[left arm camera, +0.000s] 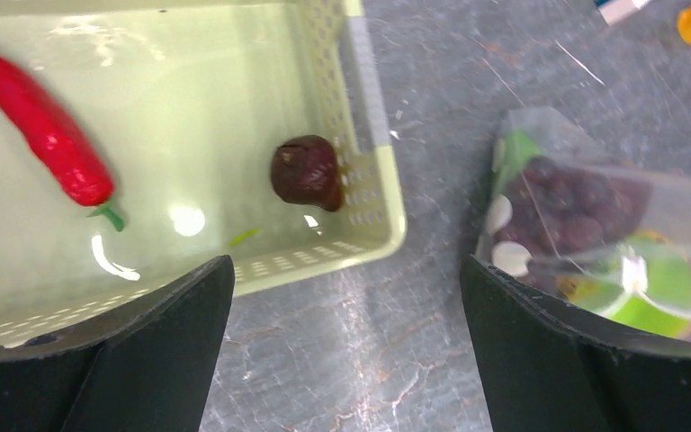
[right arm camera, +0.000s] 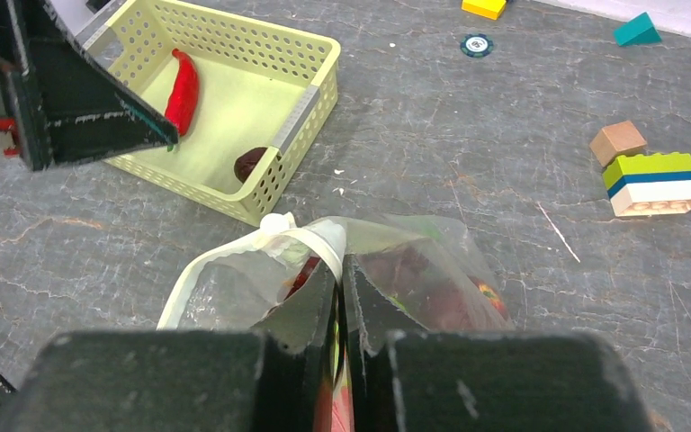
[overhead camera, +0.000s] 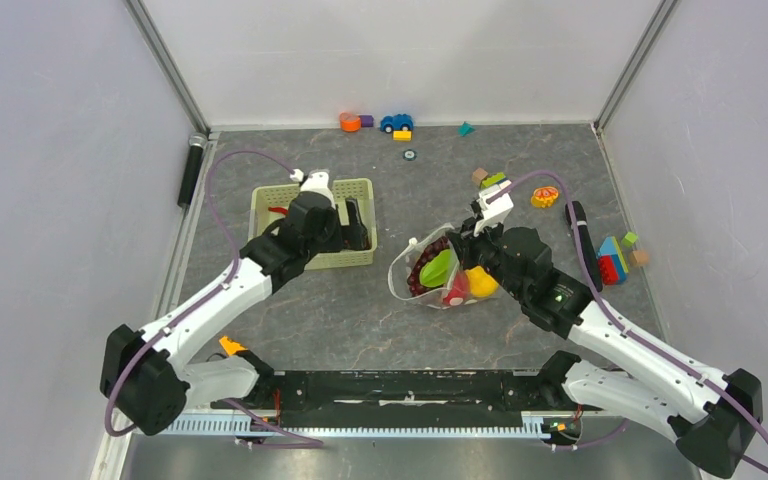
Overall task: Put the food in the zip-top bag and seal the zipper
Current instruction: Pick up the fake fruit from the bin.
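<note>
Far left, the left arm reaches over the pale green basket [overhead camera: 260, 200]. The left gripper [left arm camera: 346, 265] hangs above the basket's near corner with its fingers spread wide and nothing between them. In the top view that arm covers a good chunk of the basket, so go by the wrist cameras for what's inside. A red chili [left arm camera: 49, 135] lies along the floor, cut off at the frame's left edge. A dark brown piece [left arm camera: 306, 171] sits right up against the lattice wall. Can't really tell what the brown one is supposed to be.

In the middle, the zip-top bag [overhead camera: 397, 275] lies on the table just right of the basket, not touching it. Through the plastic you get purple grapes [left arm camera: 567, 202], a green piece [overhead camera: 440, 267], a red piece [overhead camera: 457, 290] and a yellow piece [overhead camera: 480, 282], all kinda smeared by glare. The left wrist view crops the bag at the right.

The right gripper [right arm camera: 340, 288] is pinched down on the bag's top edge, jaws nearly together with film caught between. The zipper [right arm camera: 234, 256] loops out to the left, lips apart, with the white slider tab [right arm camera: 274, 223] just above the fingers. The gripper body blocks the bag's lower half.

Off right sit a tan cube [right arm camera: 618, 141] and a striped block [right arm camera: 657, 180], well clear of the bag.
</note>
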Robot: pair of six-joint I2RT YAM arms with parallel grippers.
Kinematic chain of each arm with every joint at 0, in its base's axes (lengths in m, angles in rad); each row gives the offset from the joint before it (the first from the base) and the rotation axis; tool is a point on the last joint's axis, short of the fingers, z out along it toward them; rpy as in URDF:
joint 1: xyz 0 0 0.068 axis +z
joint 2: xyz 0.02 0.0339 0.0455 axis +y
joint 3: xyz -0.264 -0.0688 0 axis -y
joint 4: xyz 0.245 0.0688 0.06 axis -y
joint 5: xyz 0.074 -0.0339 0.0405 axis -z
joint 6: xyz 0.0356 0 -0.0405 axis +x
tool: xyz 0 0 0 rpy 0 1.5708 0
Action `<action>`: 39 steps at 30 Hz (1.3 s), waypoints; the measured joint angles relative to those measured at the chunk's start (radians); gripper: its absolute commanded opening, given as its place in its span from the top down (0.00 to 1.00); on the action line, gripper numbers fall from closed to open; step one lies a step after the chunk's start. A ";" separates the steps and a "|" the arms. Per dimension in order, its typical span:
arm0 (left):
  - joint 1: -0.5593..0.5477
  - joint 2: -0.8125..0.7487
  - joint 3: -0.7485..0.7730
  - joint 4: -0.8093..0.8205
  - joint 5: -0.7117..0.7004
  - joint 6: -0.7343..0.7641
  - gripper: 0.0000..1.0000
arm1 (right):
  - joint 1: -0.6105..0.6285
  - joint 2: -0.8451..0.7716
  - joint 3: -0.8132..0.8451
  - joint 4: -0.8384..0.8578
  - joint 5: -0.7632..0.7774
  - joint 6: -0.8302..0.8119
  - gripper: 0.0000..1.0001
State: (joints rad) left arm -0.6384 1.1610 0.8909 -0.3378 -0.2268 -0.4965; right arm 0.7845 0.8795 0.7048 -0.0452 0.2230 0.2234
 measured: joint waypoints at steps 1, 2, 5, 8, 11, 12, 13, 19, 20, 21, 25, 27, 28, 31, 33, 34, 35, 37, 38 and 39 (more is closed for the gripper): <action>0.030 0.006 0.000 0.000 0.005 -0.013 0.00 | 0.000 0.000 0.000 0.000 0.002 0.000 0.90; 0.055 0.014 0.000 0.002 0.017 -0.019 0.00 | 0.000 0.000 0.000 0.000 0.005 0.000 0.90; 0.132 0.052 0.000 0.015 0.074 -0.037 0.00 | 0.000 0.001 0.000 0.000 0.007 0.000 0.90; 0.194 0.107 0.000 0.032 0.130 -0.053 0.00 | 0.000 0.005 0.000 0.000 0.008 -0.001 0.90; 0.241 0.185 0.000 0.045 0.164 -0.064 0.00 | 0.000 0.008 0.000 -0.001 0.012 -0.001 0.90; 0.249 0.212 0.003 0.048 0.174 -0.064 0.00 | 0.000 0.009 0.000 0.000 0.014 -0.002 0.90; 0.254 0.236 0.007 0.048 0.178 -0.064 0.00 | 0.000 0.013 0.000 -0.001 0.014 -0.002 0.90; 0.276 0.401 0.093 0.050 0.236 -0.064 0.00 | 0.000 0.027 0.000 -0.001 0.015 -0.002 0.90; 0.277 0.422 0.108 0.052 0.248 -0.064 0.00 | 0.000 0.029 0.000 -0.001 0.015 -0.002 0.90; 0.277 0.438 0.119 0.054 0.257 -0.064 0.00 | 0.000 0.031 0.000 -0.001 0.015 -0.002 0.90; 0.277 0.503 0.156 0.057 0.298 -0.064 0.00 | 0.000 0.032 0.000 -0.002 0.021 -0.003 0.90; 0.277 0.524 0.162 0.058 0.312 -0.064 0.03 | 0.000 0.032 0.000 -0.002 0.024 -0.004 0.90; 0.277 0.534 0.163 0.057 0.316 -0.064 0.03 | 0.000 0.032 0.000 -0.002 0.026 -0.004 0.90; 0.277 0.559 0.163 0.055 0.333 -0.064 0.08 | 0.000 0.034 0.000 -0.002 0.033 -0.004 0.90; 0.277 0.575 0.163 0.055 0.344 -0.063 0.12 | 0.000 0.039 0.000 -0.002 0.038 -0.005 0.89; 0.277 0.582 0.164 0.056 0.347 -0.063 0.14 | 0.000 0.041 0.000 -0.002 0.040 -0.004 0.89; 0.277 0.592 0.165 0.056 0.354 -0.063 0.16 | 0.000 0.044 0.000 -0.002 0.043 -0.005 0.89; 0.277 0.611 0.175 0.056 0.369 -0.063 0.19 | 0.000 0.052 0.000 -0.002 0.045 -0.005 0.90; 0.277 0.616 0.181 0.057 0.373 -0.063 0.20 | 0.000 0.054 0.000 -0.002 0.046 -0.005 0.89; 0.277 0.621 0.189 0.058 0.383 -0.063 0.22 | 0.000 0.057 0.000 -0.002 0.048 -0.004 0.90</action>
State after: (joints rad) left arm -0.3611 1.7824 1.0801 -0.2802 0.1562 -0.5594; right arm 0.7845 0.9363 0.7048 -0.0467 0.2714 0.2192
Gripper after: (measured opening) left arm 0.817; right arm 0.103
